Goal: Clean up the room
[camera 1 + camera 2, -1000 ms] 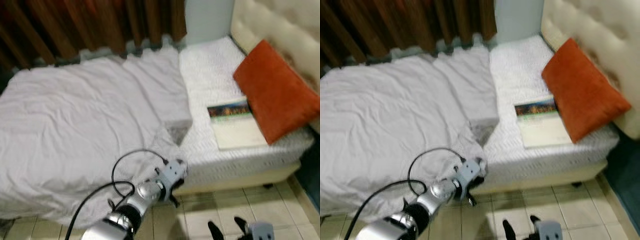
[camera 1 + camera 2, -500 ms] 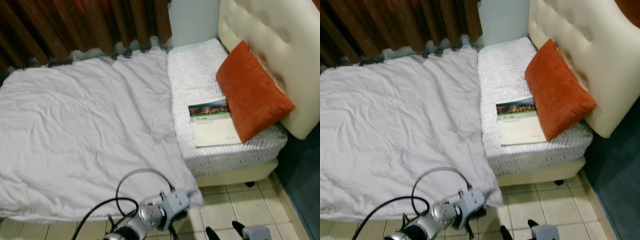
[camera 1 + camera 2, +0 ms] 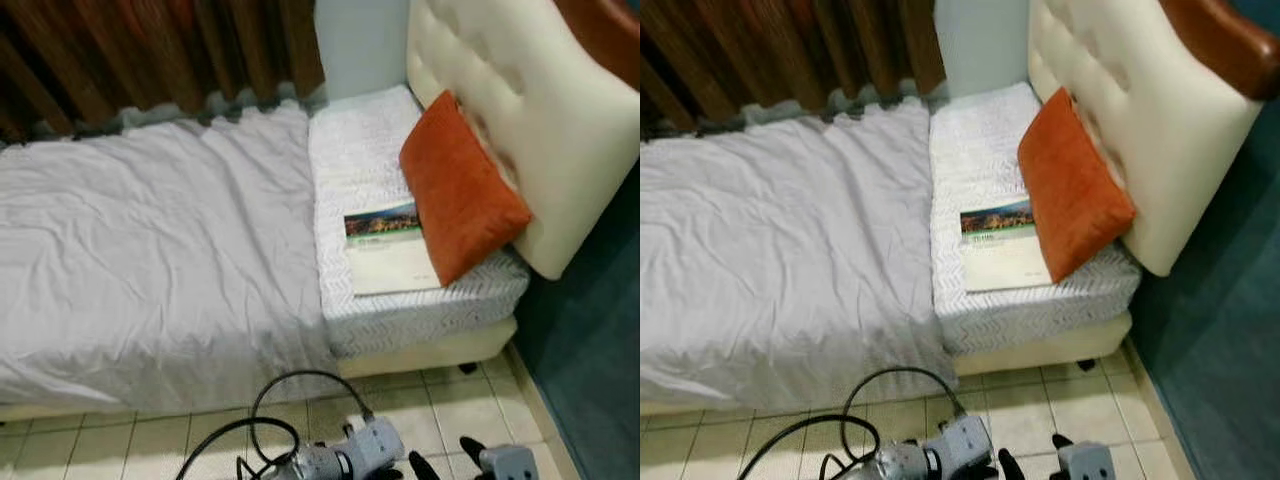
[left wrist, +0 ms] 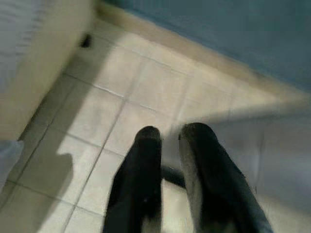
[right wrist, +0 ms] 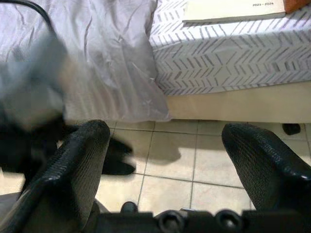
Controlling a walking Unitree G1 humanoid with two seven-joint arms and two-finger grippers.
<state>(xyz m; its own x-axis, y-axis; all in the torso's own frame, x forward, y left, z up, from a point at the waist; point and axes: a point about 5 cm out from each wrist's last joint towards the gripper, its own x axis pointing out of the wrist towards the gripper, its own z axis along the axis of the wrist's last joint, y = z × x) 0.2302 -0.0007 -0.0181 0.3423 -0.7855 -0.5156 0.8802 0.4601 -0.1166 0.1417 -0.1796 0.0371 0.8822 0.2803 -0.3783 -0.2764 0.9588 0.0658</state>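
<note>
Duvet point(image 3: 150, 260) flatter, left gripper point(image 4: 170, 141) lowered

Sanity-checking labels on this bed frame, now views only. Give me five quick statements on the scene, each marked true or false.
1. A book lies on the mattress beside the orange pillow. True.
2. The pillow lies on the floor. False: it leans against the headboard.
3. The grey duvet covers the book. False: the book lies uncovered, clear of it.
4. The right gripper is open with nothing between its fingers. True.
5. The left gripper holds the duvet. False: it is shut over floor tiles, holding nothing.
</note>
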